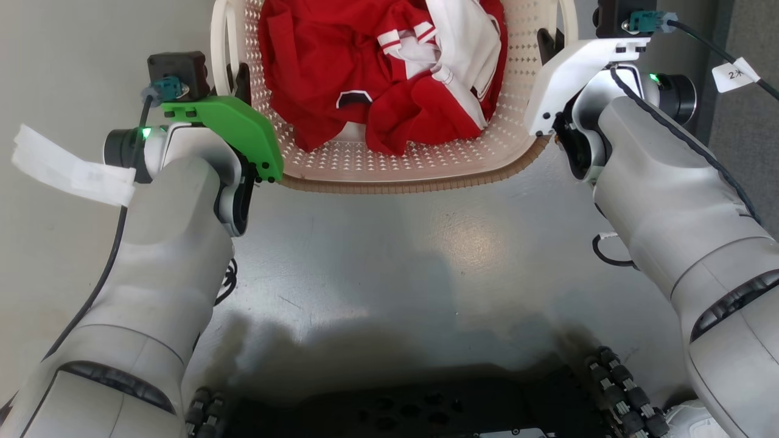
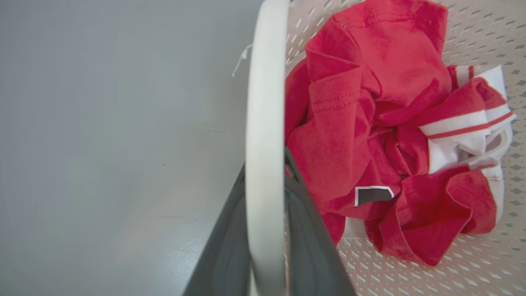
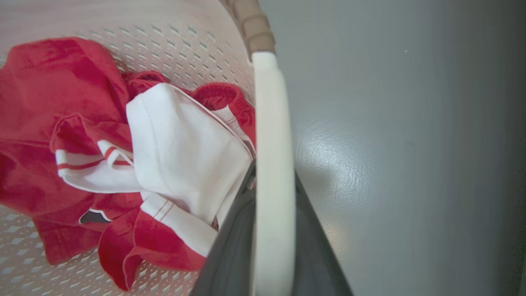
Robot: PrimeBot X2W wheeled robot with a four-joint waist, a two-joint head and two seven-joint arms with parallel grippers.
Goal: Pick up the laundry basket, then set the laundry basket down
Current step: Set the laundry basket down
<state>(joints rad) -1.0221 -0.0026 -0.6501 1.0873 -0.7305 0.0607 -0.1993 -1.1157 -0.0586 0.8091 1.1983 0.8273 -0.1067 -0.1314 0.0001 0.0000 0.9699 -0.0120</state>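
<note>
1. Two grippers hold the laundry basket (image 1: 401,182) at once, one on each of its white side handles.
2. The left gripper (image 2: 266,164) is clenched around the left handle (image 2: 267,82), with its dark fingers (image 2: 228,250) pressed against either side of the pale bar.
3. The right gripper (image 3: 273,172) is clamped on the right handle (image 3: 271,102) in the same way, one finger against each face of it.
4. The basket sits straight ahead of the robot's dark wheeled base (image 1: 389,413), between the two pale forearms. The near stretch of its brown woven-look rim faces the robot.
5. The pictures do not show whether the basket rests on the grey floor (image 1: 389,255) or hangs just above it.
6. Crumpled red and white clothes (image 1: 377,61) lie on the basket's perforated bottom. The red cloth reaches toward the left handle, and the white pieces are bunched close against the right handle.
</note>
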